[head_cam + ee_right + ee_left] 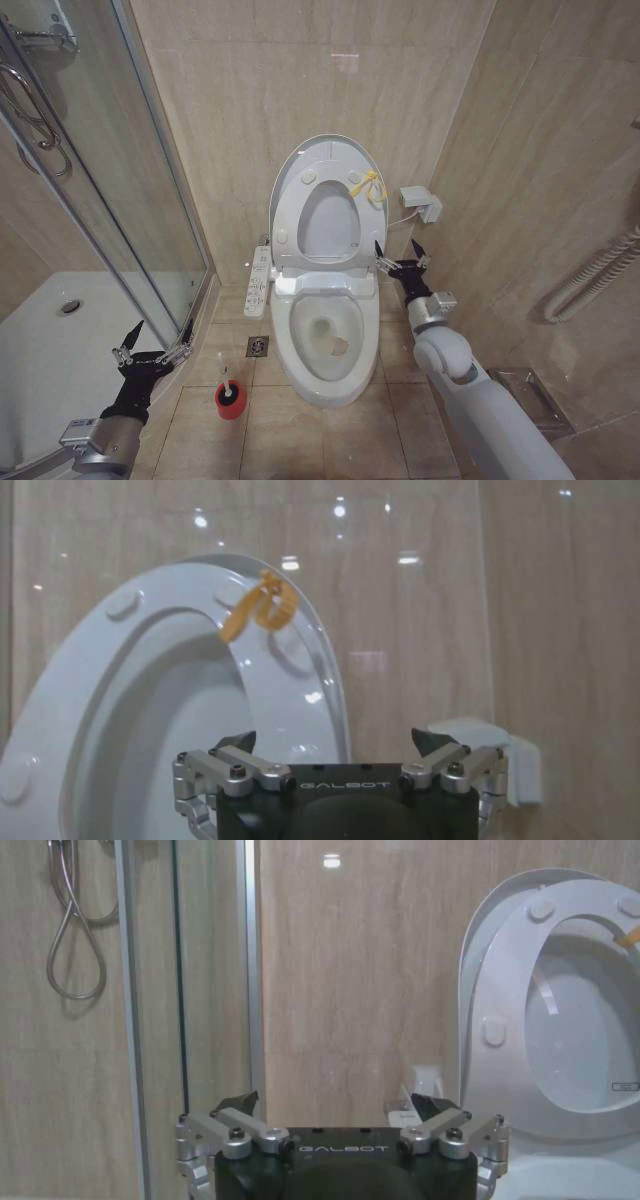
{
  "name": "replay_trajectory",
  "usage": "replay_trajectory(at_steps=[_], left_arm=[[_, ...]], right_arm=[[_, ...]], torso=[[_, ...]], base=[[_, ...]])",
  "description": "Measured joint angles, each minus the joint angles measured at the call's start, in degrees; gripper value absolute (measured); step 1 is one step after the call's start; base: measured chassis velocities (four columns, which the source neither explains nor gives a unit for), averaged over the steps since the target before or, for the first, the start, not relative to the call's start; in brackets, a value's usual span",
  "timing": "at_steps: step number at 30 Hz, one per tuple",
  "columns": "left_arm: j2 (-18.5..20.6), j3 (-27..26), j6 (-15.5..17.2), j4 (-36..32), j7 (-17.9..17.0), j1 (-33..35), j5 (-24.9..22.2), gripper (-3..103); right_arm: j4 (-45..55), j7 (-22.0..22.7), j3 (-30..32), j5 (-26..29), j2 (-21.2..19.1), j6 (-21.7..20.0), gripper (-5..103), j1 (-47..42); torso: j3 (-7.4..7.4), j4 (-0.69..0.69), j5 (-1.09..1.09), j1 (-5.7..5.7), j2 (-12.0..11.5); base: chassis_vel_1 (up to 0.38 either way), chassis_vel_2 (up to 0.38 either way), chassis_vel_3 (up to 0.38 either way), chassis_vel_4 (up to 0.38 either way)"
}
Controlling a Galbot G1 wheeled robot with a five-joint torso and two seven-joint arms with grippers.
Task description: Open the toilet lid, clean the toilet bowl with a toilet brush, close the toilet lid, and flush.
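Head view: toilet lid (300,160) already up against the wall, toilet bowl (326,345) unscrubbed, toilet brush (230,385) in its floor holder, left gripper (152,338) and right gripper (402,252) both agape, empty; closing, flushing left.

In the left wrist view the toilet lid (478,990) and the ring seat (520,1057) run off the picture's edge. The toilet brush (229,385) handle is plain to see in the head view, and its head sits hidden in the red holder (230,400).
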Motion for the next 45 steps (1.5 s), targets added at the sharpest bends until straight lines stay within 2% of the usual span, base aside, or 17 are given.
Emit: replay_trajectory(at_steps=[2, 5, 7, 17, 23, 25, 33, 39, 45], left_arm=[[0.0, 0.0, 0.0, 0.0, 0.0, 0.0, 0.0, 100], [0.0, 0.0, 0.0, 0.0, 0.0, 0.0, 0.0, 100], [0.0, 0.0, 0.0, 0.0, 0.0, 0.0, 0.0, 100], [0.0, 0.0, 0.0, 0.0, 0.0, 0.0, 0.0, 100], [0.0, 0.0, 0.0, 0.0, 0.0, 0.0, 0.0, 100], [0.0, 0.0, 0.0, 0.0, 0.0, 0.0, 0.0, 100], [0.0, 0.0, 0.0, 0.0, 0.0, 0.0, 0.0, 100], [0.0, 0.0, 0.0, 0.0, 0.0, 0.0, 0.0, 100], [0.0, 0.0, 0.0, 0.0, 0.0, 0.0, 0.0, 100]], right_arm=[[0.2, -0.5, 0.6, 0.2, -0.2, 0.0, 100, -0.9], [0.2, -4.3, 3.5, 0.4, -0.3, 1.0, 100, -4.9], [0.2, -5.1, 4.3, 0.4, -0.1, 1.1, 100, -6.2], [4.5, -11.2, 12.0, -1.9, 4.7, 2.4, 100, -19.3], [7.0, -12.9, 14.8, -4.4, 8.5, 3.9, 100, -24.2], [8.7, -13.1, 15.9, -6.2, 11.4, 4.8, 100, -27.3], [13.7, -14.0, 17.6, -8.0, 17.5, 6.5, 100, -35.1], [16.8, -17.2, 19.7, -8.0, 19.3, 7.2, 100, -38.0], [20.3, -17.6, 20.0, -7.9, 19.6, 6.6, 100, -39.5]], torso=[[0.0, 0.0, 0.0, 0.0, 0.0], [0.0, -0.01, 0.0, 0.0, 0.0], [0.0, -0.01, 0.0, 0.0, 0.0], [0.0, -0.01, 0.0, 0.0, 0.0], [0.0, 0.0, 0.0, 0.0, 0.0], [0.0, 0.0, 0.0, 0.0, 0.0], [0.0, 0.0, -0.01, 0.0, 0.0], [0.0, -0.01, -0.01, 0.0, 0.0], [0.0, 0.01, -0.01, 0.01, 0.0]], base=[[0.0, 0.0, 0.0, 0.0], [0.0, 0.0, 0.0, 0.0], [0.0, 0.0, 0.0, 0.0], [0.0, 0.0, 0.0, 0.0], [0.0, 0.0, 0.0, 0.0], [0.0, 0.0, 0.0, 0.0], [0.0, 0.0, 0.0, 0.0], [0.0, 0.0, 0.0, 0.0], [0.0, 0.0, 0.0, 0.0]])
